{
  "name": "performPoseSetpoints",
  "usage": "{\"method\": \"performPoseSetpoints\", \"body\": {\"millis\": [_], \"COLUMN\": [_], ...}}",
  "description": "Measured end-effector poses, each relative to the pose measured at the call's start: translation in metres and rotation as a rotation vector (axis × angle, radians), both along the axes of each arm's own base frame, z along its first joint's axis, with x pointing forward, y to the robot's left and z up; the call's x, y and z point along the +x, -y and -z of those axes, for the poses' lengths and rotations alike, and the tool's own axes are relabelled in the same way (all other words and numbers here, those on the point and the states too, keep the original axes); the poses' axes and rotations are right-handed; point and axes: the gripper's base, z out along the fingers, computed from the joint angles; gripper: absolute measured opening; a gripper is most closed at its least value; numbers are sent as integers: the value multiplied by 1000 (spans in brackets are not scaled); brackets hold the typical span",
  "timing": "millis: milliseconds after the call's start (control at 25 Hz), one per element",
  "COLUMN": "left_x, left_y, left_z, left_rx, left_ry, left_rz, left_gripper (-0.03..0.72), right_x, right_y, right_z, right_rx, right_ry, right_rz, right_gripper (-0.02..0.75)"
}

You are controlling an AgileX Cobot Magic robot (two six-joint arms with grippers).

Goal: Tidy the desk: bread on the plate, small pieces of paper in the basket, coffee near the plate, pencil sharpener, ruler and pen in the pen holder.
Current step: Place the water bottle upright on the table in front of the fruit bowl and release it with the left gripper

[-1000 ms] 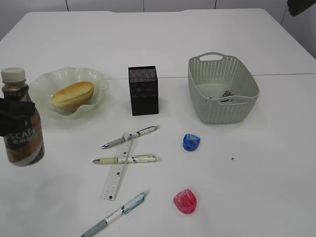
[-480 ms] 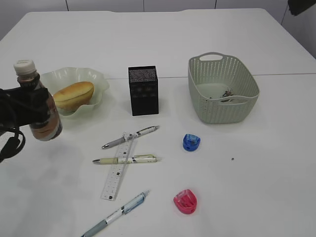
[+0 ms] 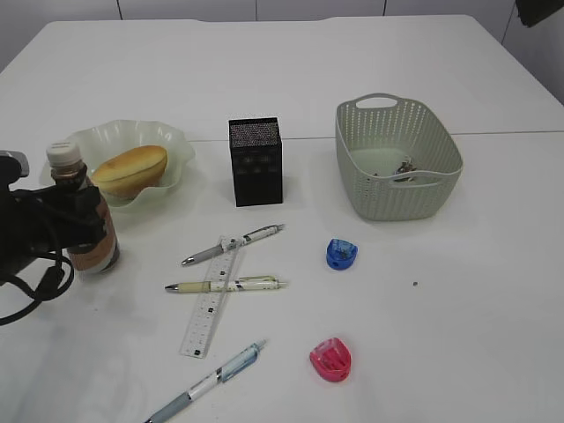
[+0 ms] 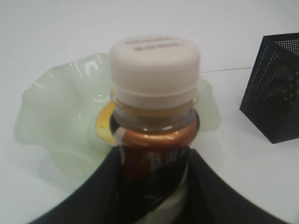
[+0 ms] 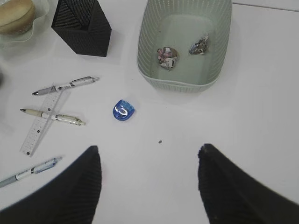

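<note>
My left gripper [image 3: 77,222] [image 4: 154,157] is shut on the brown coffee bottle [image 3: 97,252] [image 4: 154,63], which stands upright just front-left of the pale green plate [image 3: 179,144] [image 4: 51,116]. The bread [image 3: 129,169] lies on that plate. Three pens [image 3: 233,244] [image 3: 226,285] [image 3: 207,380] and a clear ruler [image 3: 210,300] lie in front of the black pen holder [image 3: 256,162]. A blue pencil sharpener [image 3: 341,254] [image 5: 124,110] and a pink one [image 3: 331,359] sit further right. Paper pieces [image 5: 167,56] lie in the basket [image 3: 398,199] [image 5: 154,42]. My right gripper [image 5: 149,149] hangs open high above the table.
A tiny dark speck [image 3: 415,284] [image 5: 160,141] lies on the white table right of the blue sharpener. The pen holder [image 4: 275,88] stands to the right of the plate, with the basket beyond it.
The left gripper has carried the coffee bottle down and to the right, from the left edge of the view to a spot beside the plate. Nothing else has moved.
</note>
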Motion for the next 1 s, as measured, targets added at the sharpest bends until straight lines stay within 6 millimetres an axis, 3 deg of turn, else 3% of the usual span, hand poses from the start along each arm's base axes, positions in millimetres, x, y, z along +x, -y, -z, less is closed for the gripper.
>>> {"method": "performPoseSetpoints", "body": {"millis": [680,1000], "left_x": [1,5], "left_y": [0,0], "left_z": [-1,10], "left_rx": [-3,0], "left_ry": [8,2], "left_rz": [-6,-8], "left_gripper": [255,255], "right_x": [0,0], "right_y": [0,0], "right_z": [0,0], "right_rx": [-2,-2], "right_ry": [1,1], "right_rz": [-2,-2], "right_gripper": [477,477]}}
